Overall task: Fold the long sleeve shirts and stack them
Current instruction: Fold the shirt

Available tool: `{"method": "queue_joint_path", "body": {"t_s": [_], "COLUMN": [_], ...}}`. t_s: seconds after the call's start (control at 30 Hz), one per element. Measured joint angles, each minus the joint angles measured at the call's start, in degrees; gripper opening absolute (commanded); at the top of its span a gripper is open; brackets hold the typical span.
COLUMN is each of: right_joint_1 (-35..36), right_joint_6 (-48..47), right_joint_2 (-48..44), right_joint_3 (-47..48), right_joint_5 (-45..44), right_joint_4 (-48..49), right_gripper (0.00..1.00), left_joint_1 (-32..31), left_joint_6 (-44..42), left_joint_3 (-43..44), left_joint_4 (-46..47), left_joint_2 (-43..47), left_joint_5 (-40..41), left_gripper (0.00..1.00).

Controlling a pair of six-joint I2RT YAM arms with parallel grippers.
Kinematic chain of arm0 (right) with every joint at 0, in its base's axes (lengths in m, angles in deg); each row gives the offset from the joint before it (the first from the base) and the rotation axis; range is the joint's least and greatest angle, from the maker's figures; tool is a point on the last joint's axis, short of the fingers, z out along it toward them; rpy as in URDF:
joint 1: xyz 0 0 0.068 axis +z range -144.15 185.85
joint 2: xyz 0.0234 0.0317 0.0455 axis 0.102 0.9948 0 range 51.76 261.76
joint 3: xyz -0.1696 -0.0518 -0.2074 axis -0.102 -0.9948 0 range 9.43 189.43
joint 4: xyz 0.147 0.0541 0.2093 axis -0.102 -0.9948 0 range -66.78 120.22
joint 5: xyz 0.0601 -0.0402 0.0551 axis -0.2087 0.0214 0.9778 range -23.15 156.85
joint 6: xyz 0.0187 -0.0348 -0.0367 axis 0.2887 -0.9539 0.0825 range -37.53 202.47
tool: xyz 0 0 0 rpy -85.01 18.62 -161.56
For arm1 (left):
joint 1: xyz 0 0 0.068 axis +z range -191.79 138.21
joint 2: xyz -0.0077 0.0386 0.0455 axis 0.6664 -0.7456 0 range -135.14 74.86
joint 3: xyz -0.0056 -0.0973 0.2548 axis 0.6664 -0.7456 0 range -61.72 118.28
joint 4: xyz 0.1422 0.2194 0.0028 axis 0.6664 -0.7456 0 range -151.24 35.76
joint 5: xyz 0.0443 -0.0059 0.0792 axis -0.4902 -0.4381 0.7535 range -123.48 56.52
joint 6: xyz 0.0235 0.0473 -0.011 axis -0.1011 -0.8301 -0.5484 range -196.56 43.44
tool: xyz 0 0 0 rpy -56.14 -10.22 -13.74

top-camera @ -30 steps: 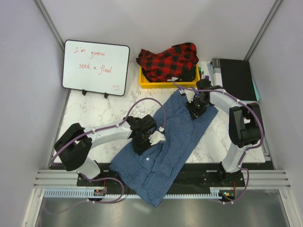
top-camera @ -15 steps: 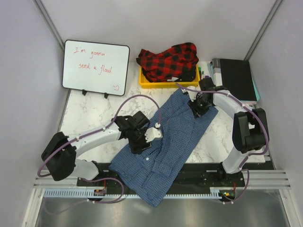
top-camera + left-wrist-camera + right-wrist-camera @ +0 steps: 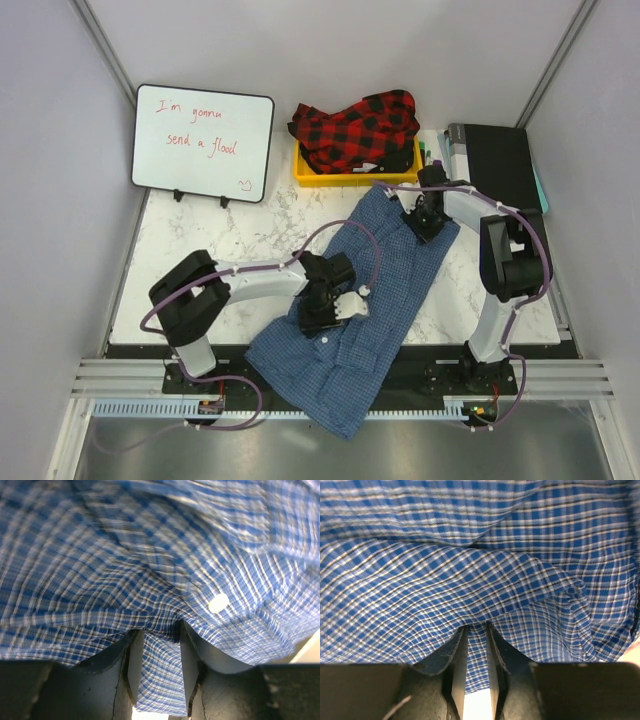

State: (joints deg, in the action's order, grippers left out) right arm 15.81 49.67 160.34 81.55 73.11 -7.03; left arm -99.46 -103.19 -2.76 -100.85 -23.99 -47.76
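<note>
Here we keep left hand (image 3: 158, 630) part open and close right hand (image 3: 476, 627) on folds of the blue shirt (image 3: 400, 285), likely to pull it straight for folding.

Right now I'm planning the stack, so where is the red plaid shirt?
Top view: the plaid shirt lies bunched in the yellow bin at the far edge, whiteboard to its left, black case to its right.

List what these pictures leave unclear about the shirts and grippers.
Red-and-black plaid cloth shirt: top view, bunched in the yellow plastic bin; its own folds hide sleeves and buttons.
Left gripper: left wrist view, motion blur; grip on the blue checked cloth shirt unclear.
Right gripper: top view, its own wrist covers the fingertips.
</note>
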Motion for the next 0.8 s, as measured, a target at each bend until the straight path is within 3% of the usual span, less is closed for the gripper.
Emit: {"method": "queue_joint_path", "body": {"t_s": [0.3,0.5,0.6,0.63,0.7,0.73,0.77,0.8], "right_joint_1": [-1.1,-1.7,-2.3,-2.4,-2.7,-2.8,-2.9,-2.9], "right_joint_6": [-3.4,-5.4,-6.2,-6.3,-6.0,-5.7,-5.1,-4.6], "right_joint_2": [3.0,1.4,-5.7,-9.4,-17.1,-21.1,-24.9,-28.6], "right_joint_3": [3.5,2.4,-1.2,-1.8,-1.9,-1.5,-0.7,0.5], "right_joint_5": [-4.5,-2.1,0.9,2.2,4.9,6.7,8.7,11.1], "right_joint_4": [4.7,5.7,3.3,1.9,0.2,-0.3,-1.1,-1.4], "right_gripper": [0.26,0.32,0.49,0.52,0.72,0.89,0.98,0.98], "left_joint_1": [-8.3,-9.2,-8.9,-8.7,-8.0,-7.3,-6.2,-4.9], "left_joint_6": [4.8,5.6,5.3,5.1,4.1,3.6,2.8,1.8], "left_joint_3": [6.8,2.5,-3.2,-4.7,-5.6,-5.6,-5.6,-5.6], "left_joint_4": [1.7,4.5,3.5,2.9,2.3,2.5,2.5,2.7], "left_joint_2": [-5.6,-0.6,10.7,15.9,25.7,30.1,34.0,37.8], "left_joint_5": [-6.2,-9.9,-10.9,-11.2,-11.8,-12.1,-12.6,-13.3], "left_gripper": [0.46,0.67,0.84,0.99,0.99,0.99,0.99,0.99]}}
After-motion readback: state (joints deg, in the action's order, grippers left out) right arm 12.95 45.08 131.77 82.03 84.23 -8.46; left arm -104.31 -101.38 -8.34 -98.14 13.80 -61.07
